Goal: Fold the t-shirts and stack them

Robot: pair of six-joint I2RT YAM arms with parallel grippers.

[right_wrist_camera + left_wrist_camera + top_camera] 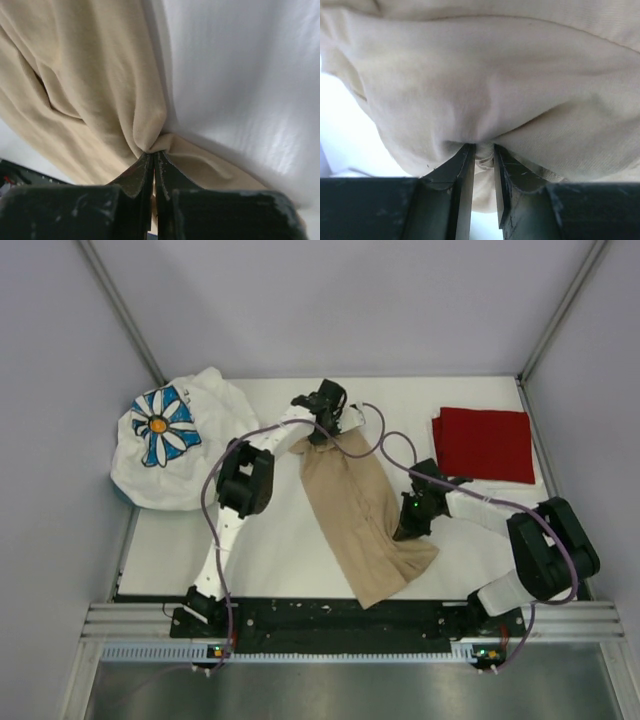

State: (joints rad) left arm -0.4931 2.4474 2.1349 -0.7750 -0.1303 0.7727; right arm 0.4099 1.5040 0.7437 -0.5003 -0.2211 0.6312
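The tan t-shirt (365, 515) lies as a long crumpled strip across the middle of the white table, from far centre to the near edge. My left gripper (322, 430) is opening at its far end; the wrist view shows cloth (485, 100) between the fingers (462, 170). My right gripper (404, 532) is shut on the shirt's right edge, with a fold of tan cloth (100, 100) pinched at my fingertips (145, 167). The dark red t-shirt (485, 443) lies folded flat at the far right. The white daisy t-shirt (175, 445) sits bunched at the far left.
The white table surface (270, 540) is bounded by grey walls on three sides. A black rail (340, 618) with the arm bases runs along the near edge. The tan shirt's near end hangs over that rail.
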